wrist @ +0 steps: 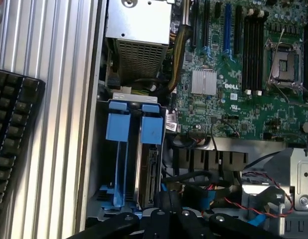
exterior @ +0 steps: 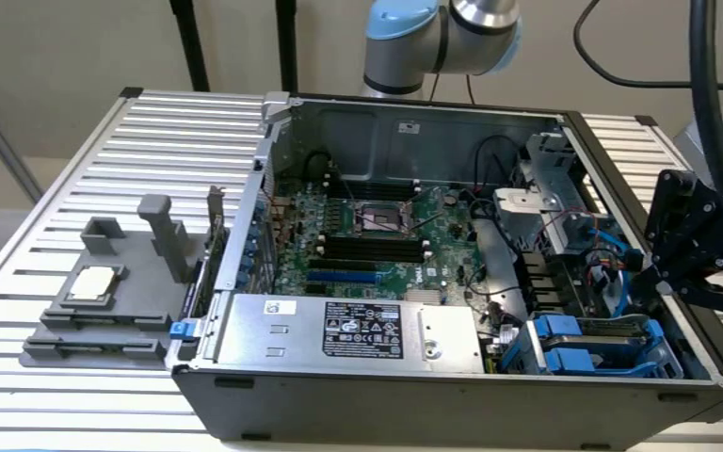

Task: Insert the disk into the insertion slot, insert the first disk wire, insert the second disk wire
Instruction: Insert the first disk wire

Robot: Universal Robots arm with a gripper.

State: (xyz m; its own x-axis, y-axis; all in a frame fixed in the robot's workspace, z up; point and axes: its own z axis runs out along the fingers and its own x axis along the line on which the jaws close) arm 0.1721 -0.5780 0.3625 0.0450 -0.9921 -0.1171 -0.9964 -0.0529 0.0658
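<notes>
We see the disk (wrist: 150, 174) standing on edge in the insertion slot (wrist: 118, 128), its blue carrier tabs level with the neighbouring rail and its connector edge facing the open middle of the computer case (exterior: 462, 395). We judge the first step done and the first disk wire to be the step in hand. The hand (wrist: 171, 221) hovers just beside that connector edge, above a knot of black cables (wrist: 193, 177) and a blue plug (wrist: 208, 199). We can tell that it is pressed together. We think the wiring calls for a squarely aligned plug and a straight push in a crowded corner. The case lies open on the slatted tabletop (exterior: 72, 395).
</notes>
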